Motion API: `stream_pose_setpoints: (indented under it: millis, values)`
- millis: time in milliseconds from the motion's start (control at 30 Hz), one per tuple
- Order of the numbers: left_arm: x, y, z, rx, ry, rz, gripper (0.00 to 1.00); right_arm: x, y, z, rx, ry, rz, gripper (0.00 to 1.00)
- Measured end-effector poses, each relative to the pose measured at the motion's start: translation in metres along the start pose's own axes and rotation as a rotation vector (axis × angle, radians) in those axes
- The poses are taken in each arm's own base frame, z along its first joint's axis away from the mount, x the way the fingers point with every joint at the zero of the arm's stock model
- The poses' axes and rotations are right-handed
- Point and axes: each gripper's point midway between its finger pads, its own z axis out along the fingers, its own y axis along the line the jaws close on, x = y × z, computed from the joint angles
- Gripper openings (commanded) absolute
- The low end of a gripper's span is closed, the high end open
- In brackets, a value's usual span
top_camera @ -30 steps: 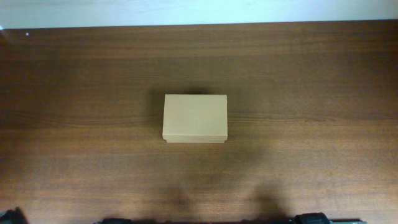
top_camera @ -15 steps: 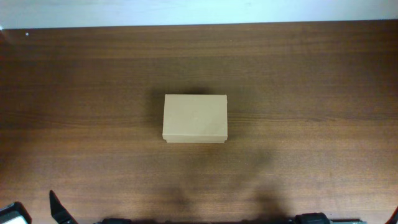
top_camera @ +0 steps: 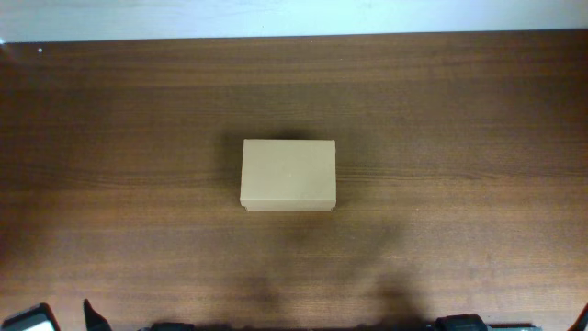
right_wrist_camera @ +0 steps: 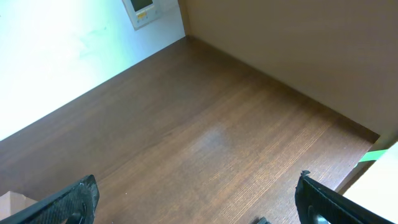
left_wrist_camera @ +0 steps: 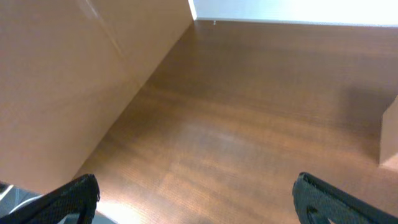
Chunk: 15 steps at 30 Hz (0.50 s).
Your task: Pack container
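The box [top_camera: 289, 175] is being seen from overhead lying flat on the table [top_camera: 478, 119] with its lid on top, untouched and well ahead of both pairs of fingers. The left gripper [left_wrist_camera: 196, 182] is being held with its jaws spread wide and nothing between them. In its wrist view only bare table is being framed between the two dark fingers [left_wrist_camera: 71, 200], and a tan edge of the box [left_wrist_camera: 390, 140] is being caught ahead of and outside the finger on the view's right, well apart from it. A tan panel [left_wrist_camera: 68, 74] is being shown ahead of and outside the finger on the view's left, with a strip of white wall [left_wrist_camera: 292, 9] far ahead. The right gripper [right_wrist_camera: 198, 180] is likewise being held wide open and empty (its fingers [right_wrist_camera: 339, 202] are being cut off by the lower corners of the frame). There a pale corner of the box [right_wrist_camera: 11, 202] is being glimpsed just outside the finger on the view's left; the gap between them cannot be judged from this view. Ahead of the other finger a second panel [right_wrist_camera: 298, 43] is being shown, with a green strip [right_wrist_camera: 373, 155] outside that finger and a wall plate [right_wrist_camera: 142, 11] far ahead.
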Motion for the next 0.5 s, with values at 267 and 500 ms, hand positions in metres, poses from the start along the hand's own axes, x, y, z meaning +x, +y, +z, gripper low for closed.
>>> stream_pose_setpoints:
  millis: [267, 500]
  values:
    - [0.015, 0.002, -0.001, -0.005, 0.054, 0.032, 0.99, 0.002, 0.002, 0.001, -0.011, 0.010, -0.002, 0.99]
    - [0.015, 0.002, -0.001, -0.005, 0.055, 0.032, 0.99, -0.015, 0.036, 0.019, -0.124, -0.122, 0.112, 0.99]
